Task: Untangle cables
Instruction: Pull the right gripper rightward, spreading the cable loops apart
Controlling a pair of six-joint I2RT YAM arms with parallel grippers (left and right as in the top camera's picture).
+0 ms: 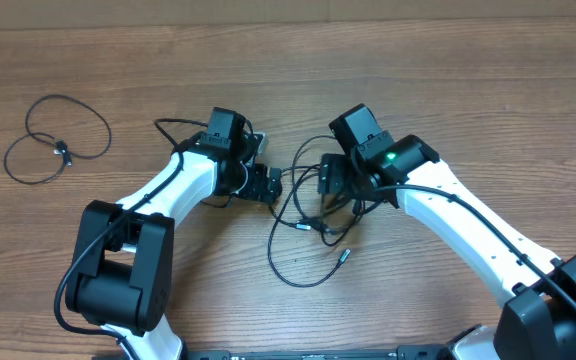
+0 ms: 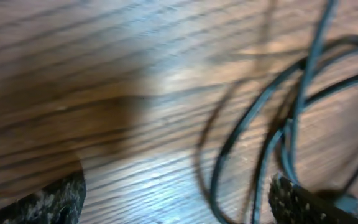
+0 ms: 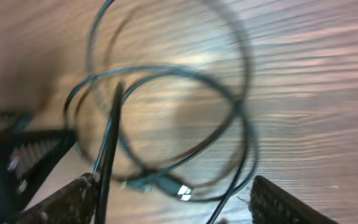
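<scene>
— Wood-grain worktop [image 1: 468,80] on my feed, both arms bent in toward the middle. Where are the cables?
— I see the cables [image 1: 303,226] in overlapping loops mid-worktop, just beside both wrists. A lone cable [image 1: 61,149] lies well apart, far left, in two loops.
— Left end effector [image 2: 176,204]?
— Spread wide, holding nothing. My view is blurred, but strands run close past one finger [image 2: 303,204].
— Right end effector [image 3: 176,202]?
— Wide open too, gripping nothing. Loops lie on the wood between its fingers, and one strand crosses by a finger [image 3: 58,204].
</scene>
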